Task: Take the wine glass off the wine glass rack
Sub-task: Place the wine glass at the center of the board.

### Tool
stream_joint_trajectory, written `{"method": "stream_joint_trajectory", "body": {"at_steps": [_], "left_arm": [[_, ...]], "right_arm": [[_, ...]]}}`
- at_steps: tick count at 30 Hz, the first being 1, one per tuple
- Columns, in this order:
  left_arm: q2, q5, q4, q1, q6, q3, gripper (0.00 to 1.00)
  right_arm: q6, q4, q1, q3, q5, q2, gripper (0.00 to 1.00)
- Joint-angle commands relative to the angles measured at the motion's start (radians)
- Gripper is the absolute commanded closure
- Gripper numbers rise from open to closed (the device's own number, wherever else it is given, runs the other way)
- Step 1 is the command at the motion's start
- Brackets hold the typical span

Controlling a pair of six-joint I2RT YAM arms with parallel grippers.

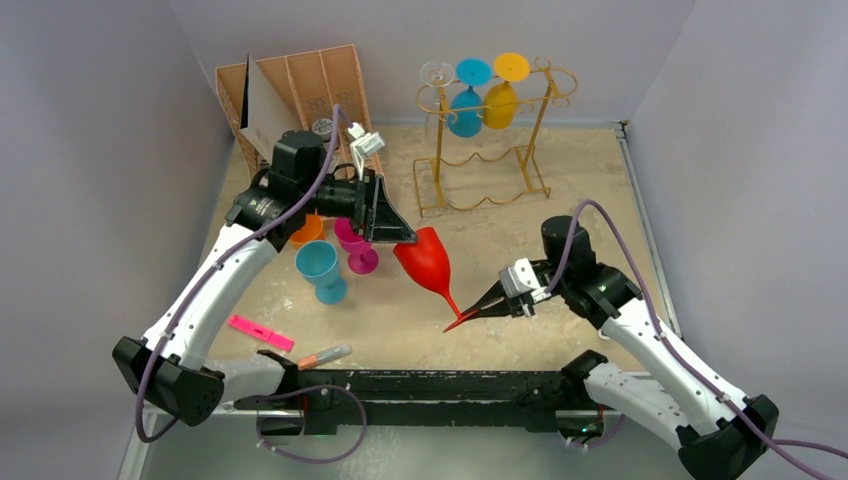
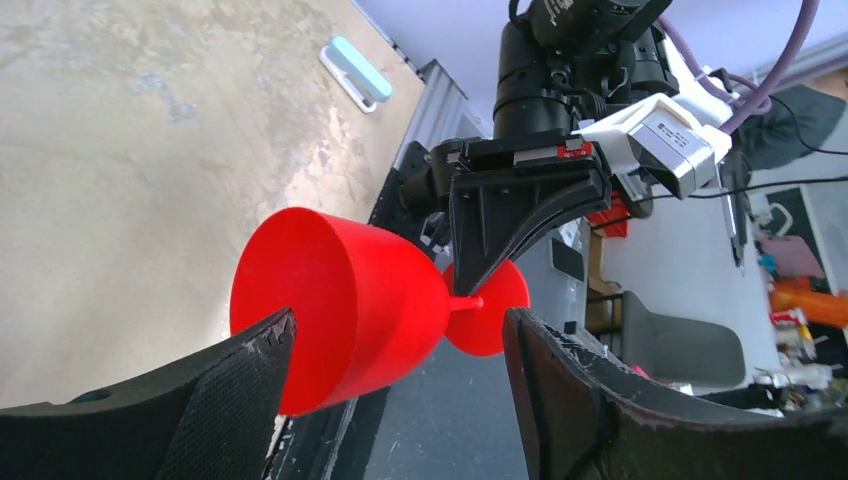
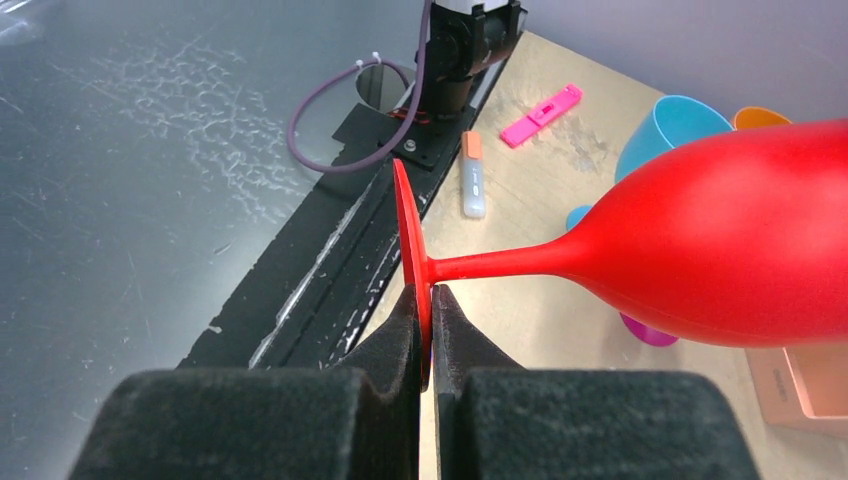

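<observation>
Plainly, the red plastic wine glass (image 1: 425, 262) was off the thin gold wire wine glass rack (image 1: 437, 160) and lay almost level in the air above the mottled tan counter (image 1: 560, 200), well in front of the rack. Its bowl pointed toward the left arm and its foot toward the right.

The right end effector (image 1: 470, 315) was pressed together on the thin edge of the glass's round foot; the right wrist view showed the two black fingers (image 3: 400, 340) pinching the disc between them, with the stem running away to the right.

The left end effector (image 2: 398, 320) stood spread, its jaws on either side of the bowl. One pad (image 2: 250, 370) overlapped the rim, and whether it touched could not be told; the other sat clear of the glass beside the stem.

On the rack hung three glasses upside down: a clear one (image 1: 436, 72), a blue one (image 1: 466, 110) and a yellow one (image 1: 500, 100).

Under the left arm stood a light blue goblet (image 1: 320, 265), a magenta goblet (image 1: 355, 245) and an orange cup (image 1: 308, 230). A pink marker (image 1: 260, 332) and an orange-capped pen (image 1: 325, 355) lay near the front edge. A tan slotted organiser (image 1: 300, 85) sat in the back left corner.
</observation>
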Motion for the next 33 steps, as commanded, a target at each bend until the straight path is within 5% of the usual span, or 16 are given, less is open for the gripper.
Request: {"method": "stream_joint_trajectory", "body": {"at_steps": [1,7,23,32,33], "left_arm": [[0.023,0.123,0.078,0.003,-0.026,-0.024,0.28],[0.039,0.179,0.088,0.003,-0.022,-0.047,0.39],[0.018,0.258,0.134,0.003,-0.015,-0.1,0.99],[-0.002,0.268,0.156,0.003,-0.02,-0.1,1.0],[-0.005,0.27,0.158,0.003,-0.02,-0.099,0.93]], "right_arm": [[-0.018,0.047,0.002,0.038,-0.071,-0.009,1.0],[-0.006,0.068,0.003,0.039,-0.054,-0.013,1.0],[0.022,0.12,0.003,0.022,0.038,0.032,1.0],[0.02,0.115,0.003,0.02,0.062,0.033,1.0],[0.02,0.115,0.003,0.019,0.062,0.031,1.0]]}}
